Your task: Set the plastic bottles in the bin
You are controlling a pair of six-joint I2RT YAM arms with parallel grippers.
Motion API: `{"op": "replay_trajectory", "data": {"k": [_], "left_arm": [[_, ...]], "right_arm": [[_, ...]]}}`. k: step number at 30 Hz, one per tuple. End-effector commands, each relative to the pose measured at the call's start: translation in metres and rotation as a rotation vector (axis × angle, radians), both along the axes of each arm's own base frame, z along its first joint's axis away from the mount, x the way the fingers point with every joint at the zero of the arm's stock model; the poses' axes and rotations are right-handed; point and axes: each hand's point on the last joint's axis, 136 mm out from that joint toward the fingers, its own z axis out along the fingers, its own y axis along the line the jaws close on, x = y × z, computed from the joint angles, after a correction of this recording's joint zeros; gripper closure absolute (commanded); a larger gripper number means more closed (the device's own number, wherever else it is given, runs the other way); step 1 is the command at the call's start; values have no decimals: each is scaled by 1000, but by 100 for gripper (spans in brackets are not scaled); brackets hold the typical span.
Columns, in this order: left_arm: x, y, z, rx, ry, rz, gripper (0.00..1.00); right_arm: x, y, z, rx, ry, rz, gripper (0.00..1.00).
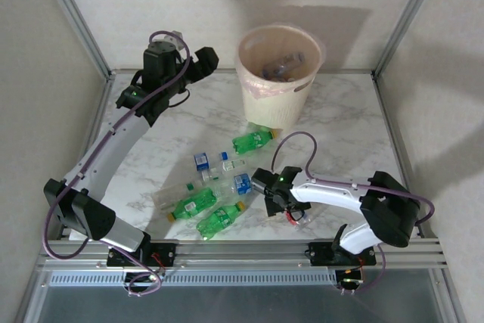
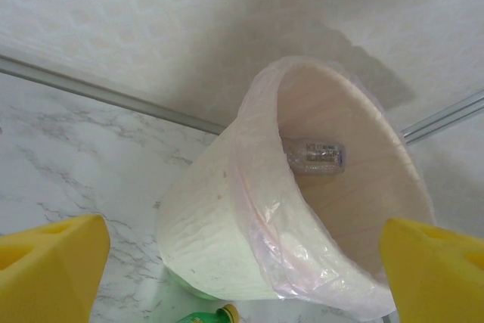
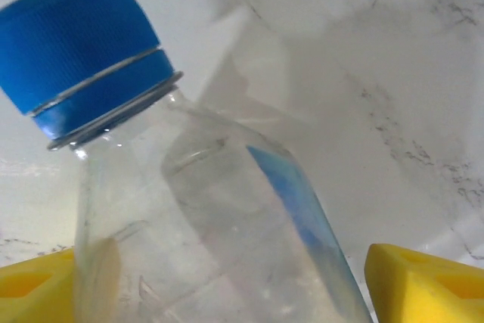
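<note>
The cream bin (image 1: 277,88) with a pinkish liner stands at the back of the marble table and holds several bottles. In the left wrist view the bin (image 2: 219,225) is close, with a clear bottle (image 2: 316,155) inside it. My left gripper (image 1: 206,58) hangs open, raised left of the bin's rim, with nothing between its fingers (image 2: 49,270). Green bottles (image 1: 253,140) (image 1: 195,203) (image 1: 219,219) and clear blue-labelled ones (image 1: 203,160) (image 1: 242,183) lie mid-table. My right gripper (image 1: 262,188) is low and open around a clear blue-capped bottle (image 3: 219,217).
A green bottle's yellow cap (image 2: 227,312) pokes out beside the bin's base. Metal frame posts (image 1: 76,17) and walls close in the table on three sides. A rail (image 1: 242,251) runs along the near edge.
</note>
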Motion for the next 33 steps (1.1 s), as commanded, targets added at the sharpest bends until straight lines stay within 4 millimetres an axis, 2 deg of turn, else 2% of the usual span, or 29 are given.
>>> {"op": "replay_trajectory", "data": {"k": [1, 5, 13, 17, 22, 27, 33], "left_arm": [[2, 0, 1, -30, -3, -10, 9], [2, -2, 1, -42, 2, -17, 9], [0, -4, -1, -49, 16, -22, 11], [-1, -6, 1, -58, 14, -26, 11], [0, -5, 0, -60, 16, -19, 11], [3, -6, -4, -64, 22, -18, 11], [7, -9, -3, -69, 21, -23, 11]], "right_arm": [[5, -2, -1, 19, -22, -49, 17], [14, 0, -6, 23, -40, -56, 19], [28, 9, -2, 15, -67, -26, 41], [34, 10, 7, 9, -95, -23, 47], [42, 15, 28, 38, -142, -13, 55], [53, 27, 67, 101, -221, 2, 57], [73, 56, 155, 290, -385, 29, 60]]}}
